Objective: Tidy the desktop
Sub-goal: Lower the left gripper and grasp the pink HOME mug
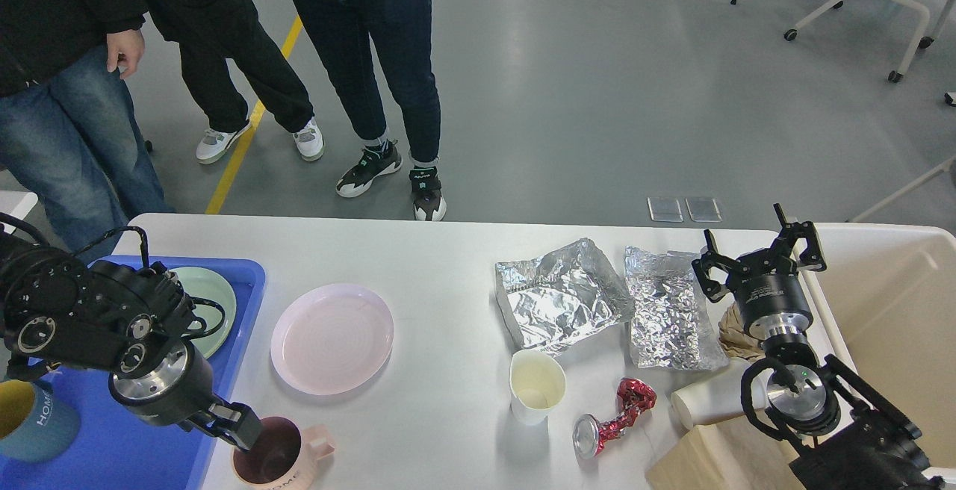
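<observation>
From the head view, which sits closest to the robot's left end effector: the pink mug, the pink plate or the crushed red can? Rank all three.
From the left end effector:
1. Pink mug, right at its fingertips, near edge.
2. Pink plate, just beyond, mid-table.
3. Crushed red can, far over on the right.

The word "HOME" is read in pale capitals, running up the side, on the blue mug (33, 423) at the lower left of the frame. Raised lettering reading "HOME" is partly seen at the bottom edge of the frame on the pink mug (280, 464), cut off below by the frame edge. Small pale print is noted on the black collar of the right gripper (758, 266) in the right part of the frame, but it cannot be read. No other legible marking is recorded.
</observation>
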Robot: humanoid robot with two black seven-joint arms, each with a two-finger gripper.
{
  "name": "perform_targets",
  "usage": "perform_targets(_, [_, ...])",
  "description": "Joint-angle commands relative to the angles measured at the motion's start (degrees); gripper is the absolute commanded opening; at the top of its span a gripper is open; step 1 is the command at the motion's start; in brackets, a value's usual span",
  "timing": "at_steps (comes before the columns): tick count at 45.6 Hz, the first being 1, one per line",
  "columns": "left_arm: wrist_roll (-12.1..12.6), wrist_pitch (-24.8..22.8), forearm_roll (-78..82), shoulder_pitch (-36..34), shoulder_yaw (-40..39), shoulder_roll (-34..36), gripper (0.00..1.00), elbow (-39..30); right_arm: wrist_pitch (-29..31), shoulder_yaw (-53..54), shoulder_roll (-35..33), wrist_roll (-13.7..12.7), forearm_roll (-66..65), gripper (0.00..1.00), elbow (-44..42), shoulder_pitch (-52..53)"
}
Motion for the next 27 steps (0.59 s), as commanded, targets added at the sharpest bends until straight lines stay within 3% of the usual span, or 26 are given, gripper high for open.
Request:
perform_targets(1, [0.00, 1.94, -0.67, 2.28, -0.51, -1.06, 0.80, 1.52, 0.01, 0.00, 0.01, 0.04, 0.00, 1.00, -0.01, 0.00])
perform_targets(17, [0.35, 6.33, -0.84, 6.85, -0.60, -3.61, 0.79, 3.89, 0.01, 0.00, 0.01, -0.05, 0.00, 1.00, -0.10, 0.00])
perform_targets(27, [0.62, 6.60, -2.77, 7.38, -0.51, -3.70, 0.48, 4.68, 0.01, 0.00, 0.01, 0.04, 0.00, 1.00, -0.10, 0.00])
